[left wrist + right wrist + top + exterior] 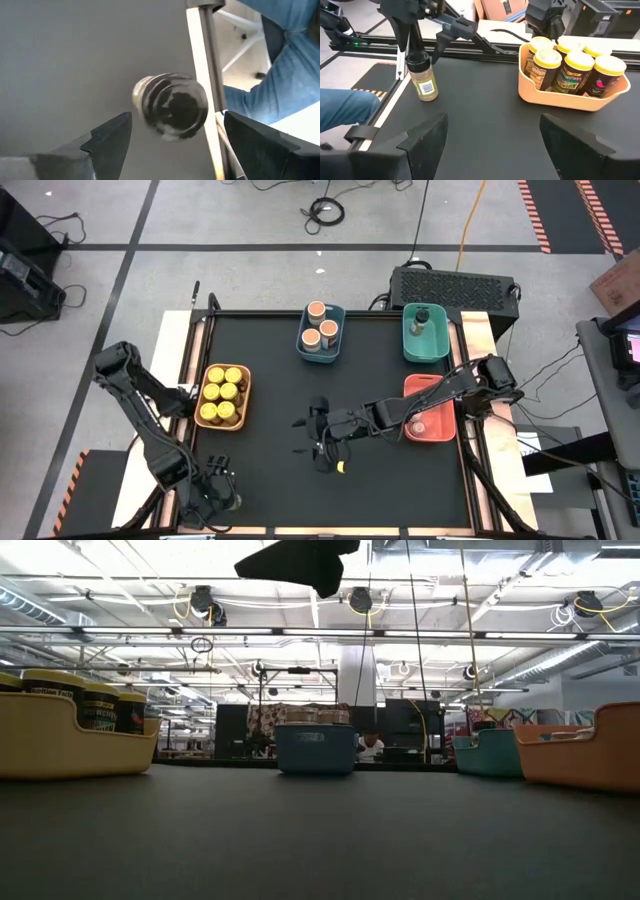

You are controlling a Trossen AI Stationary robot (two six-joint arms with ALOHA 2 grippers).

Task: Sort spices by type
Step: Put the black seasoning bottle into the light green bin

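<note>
High view: the yellow-lidded jars [222, 396] sit grouped in the orange bin [243, 394], sorted by kind. The right tool [318, 442], fingers apart and empty, hovers right of this bin. Left wrist view: the left tool [172, 135] stands apart around one jar [170, 106], not clamped, near the bench edge.

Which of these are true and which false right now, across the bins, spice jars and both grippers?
1. The orange plastic bin holds six yellow-lidded jars. True.
2. The blue plastic bin holds four peach-topped jars. False: three.
3. The right gripper grips a jar. False: it is open and empty over mid-table.
4. The teal plastic bin holds one dark-lidded jar. True.
5. The left gripper is open above a clear dark-capped jar. True.
</note>
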